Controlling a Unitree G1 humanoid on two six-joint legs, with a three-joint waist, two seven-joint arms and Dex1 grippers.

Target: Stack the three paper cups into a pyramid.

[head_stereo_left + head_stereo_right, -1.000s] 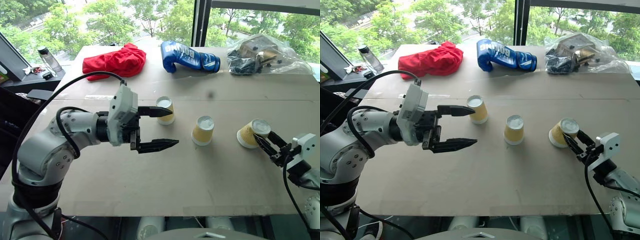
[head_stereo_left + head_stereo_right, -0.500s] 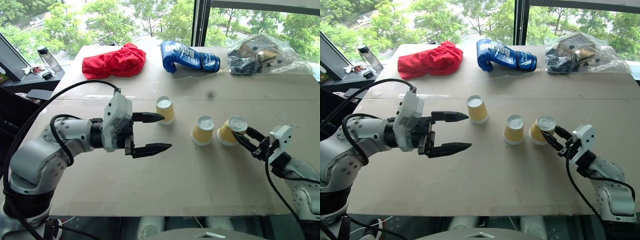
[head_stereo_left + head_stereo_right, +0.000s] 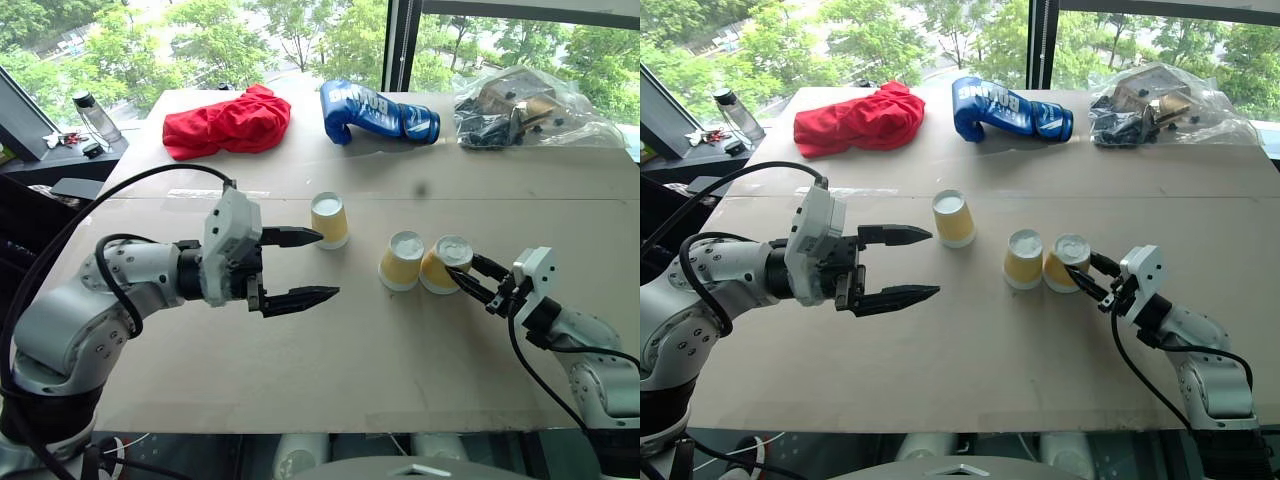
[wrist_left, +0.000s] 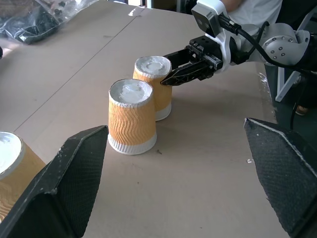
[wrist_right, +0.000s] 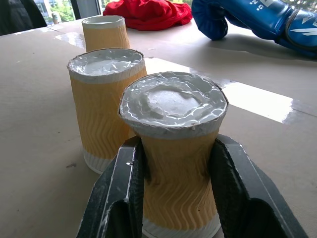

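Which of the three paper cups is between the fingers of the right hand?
The rightmost cup, right beside the middle cup. The right hand has its fingers around it; the far-left cup stands alone.

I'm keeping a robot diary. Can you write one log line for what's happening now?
right gripper: around right cup, set beside middle cup | left gripper: open, empty | left cup: apart | pyramid: not built

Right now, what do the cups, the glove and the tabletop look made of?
Cups: paper, by the look; matte yellow-tan sides embossed in wavy ribs, with white, slightly crinkled bases facing up.
Glove: glossy blue leather or vinyl, can't tell which; it shows sheen and white printed lettering.
Tabletop: matte brown board, probably cardboard sheets; a straight seam crosses it, with shiny tape-like strips.
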